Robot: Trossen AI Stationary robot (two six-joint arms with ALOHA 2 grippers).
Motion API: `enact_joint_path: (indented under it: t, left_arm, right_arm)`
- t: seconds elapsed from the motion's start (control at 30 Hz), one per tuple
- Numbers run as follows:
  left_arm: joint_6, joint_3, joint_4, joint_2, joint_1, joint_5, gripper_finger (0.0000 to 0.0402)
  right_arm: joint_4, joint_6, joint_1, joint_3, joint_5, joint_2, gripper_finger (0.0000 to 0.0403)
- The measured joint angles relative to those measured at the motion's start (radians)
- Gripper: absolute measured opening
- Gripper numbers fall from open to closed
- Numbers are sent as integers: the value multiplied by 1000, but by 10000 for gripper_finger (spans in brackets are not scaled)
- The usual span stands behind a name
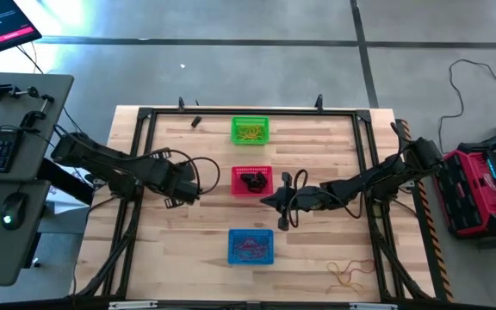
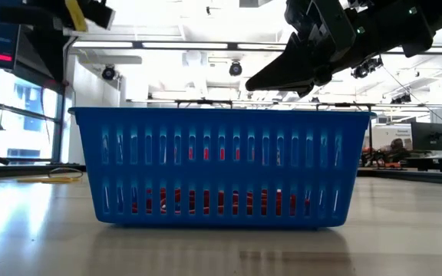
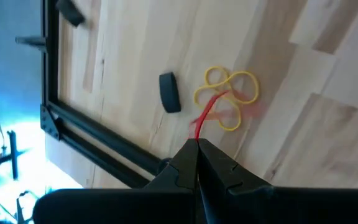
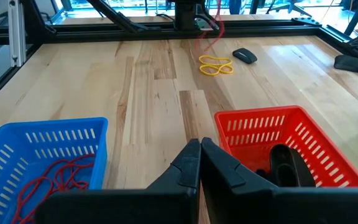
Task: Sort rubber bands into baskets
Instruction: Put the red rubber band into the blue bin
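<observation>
- On the left half of the table (image 1: 179, 258), the left gripper (image 3: 197, 144) is pinched closed on a red rubber band (image 3: 207, 113), which hangs from its tips.
- Just below that band, a cluster of yellow loops (image 3: 229, 93) lies on the wood, with a small black object (image 3: 169, 92) beside it.
- Down the middle stand the three baskets in a line, each apart from the next.
- The green basket (image 1: 234, 130) is at the far end and holds yellow-tan bands (image 1: 250, 133).
- The red basket (image 1: 235, 181) is in the middle and holds black bands (image 1: 252, 182).
- The blue basket (image 1: 231, 246) is nearest the front edge, with red bands (image 4: 55, 177) in its bottom.
- Right of the red basket, the right gripper (image 4: 199, 149) hangs above the table with its fingers pressed together, gripping nothing.
- Near the front right corner, a loose tangle of bands (image 1: 349, 274), yellow and red, lies on the wood, well apart from the baskets.
</observation>
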Motion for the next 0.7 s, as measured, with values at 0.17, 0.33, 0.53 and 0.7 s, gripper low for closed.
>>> enact_joint_path:
  t: [0.17, 0.33, 0.53, 0.7]
  left_arm:
    - [55, 44, 2, 0, -27, 1, 0]
    - [96, 68, 47, 0, -51, 2, 0]
    - [165, 68, 229, 0, -72, 28, 0]
    - [301, 14, 554, 0, -83, 45, 0]
  right_arm:
    - [0, 0, 0, 0, 0, 0, 0]
    - [0, 0, 0, 0, 0, 0, 0]
    - [0, 0, 0, 0, 0, 0, 0]
    - [0, -8, 0, 0, 0, 0, 0]
